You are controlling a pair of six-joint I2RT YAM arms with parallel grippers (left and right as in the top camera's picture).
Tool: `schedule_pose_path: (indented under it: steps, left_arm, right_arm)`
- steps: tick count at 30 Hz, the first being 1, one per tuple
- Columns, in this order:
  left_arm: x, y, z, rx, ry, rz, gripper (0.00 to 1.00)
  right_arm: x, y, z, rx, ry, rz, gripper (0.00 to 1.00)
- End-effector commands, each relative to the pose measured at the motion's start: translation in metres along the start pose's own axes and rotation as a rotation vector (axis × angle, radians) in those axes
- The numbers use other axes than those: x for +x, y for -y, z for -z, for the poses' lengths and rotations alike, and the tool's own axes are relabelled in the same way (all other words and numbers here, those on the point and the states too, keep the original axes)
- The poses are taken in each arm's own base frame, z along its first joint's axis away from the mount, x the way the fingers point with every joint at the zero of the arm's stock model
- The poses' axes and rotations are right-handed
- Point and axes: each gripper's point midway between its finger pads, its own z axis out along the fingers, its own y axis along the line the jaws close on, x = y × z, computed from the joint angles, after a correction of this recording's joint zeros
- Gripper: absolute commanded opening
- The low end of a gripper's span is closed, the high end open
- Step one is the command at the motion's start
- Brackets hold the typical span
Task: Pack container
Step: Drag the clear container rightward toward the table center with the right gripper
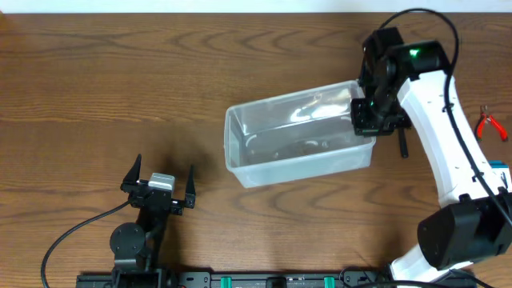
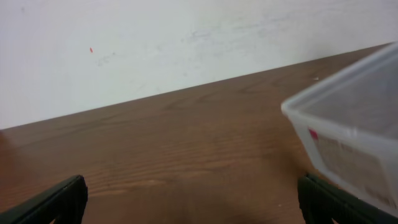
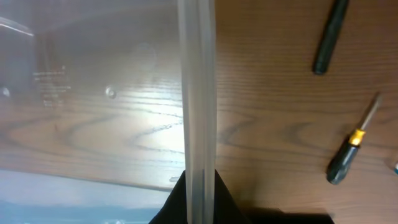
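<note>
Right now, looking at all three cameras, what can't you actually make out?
- Overhead: a blue object at the right edge, mostly covered by the right arm and cut off; unidentifiable.
- Right wrist: a black handle cut by the top edge; its working end is unseen.
- Left wrist: the label on the container is too blurred to read.
- Overhead: glare on the container hides whether anything small lies inside.

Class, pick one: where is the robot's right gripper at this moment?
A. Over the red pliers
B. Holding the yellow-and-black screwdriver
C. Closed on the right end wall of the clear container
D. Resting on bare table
C: the right wrist view shows the rim of the container running straight between the fingers of the right gripper, and the overhead view puts it at that end wall.
</note>
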Motion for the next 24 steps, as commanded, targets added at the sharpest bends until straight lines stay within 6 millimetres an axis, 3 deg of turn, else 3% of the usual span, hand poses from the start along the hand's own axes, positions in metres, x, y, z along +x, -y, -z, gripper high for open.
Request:
schedule_pose_path:
  steps: [1, 8, 14, 24]
  left_arm:
    - [0.016, 0.002, -0.001, 0.007, -0.044, 0.013, 0.98]
    - [0.016, 0.002, -0.001, 0.007, -0.044, 0.013, 0.98]
    - [0.016, 0.002, -0.001, 0.007, -0.044, 0.013, 0.98]
    - [0.016, 0.002, -0.001, 0.007, -0.044, 0.013, 0.98]
  right_arm:
    - [0.004, 0.000, 0.008, -0.059, 0.039, -0.006, 0.01]
    - [-0.004, 0.016, -0.010, -0.065, 0.053, -0.048, 0.01]
    - [-0.012, 0.014, -0.029, -0.080, 0.077, -0.025, 0.01]
    - [-0.006, 0.013, -0.050, -0.087, 0.059, -0.025, 0.01]
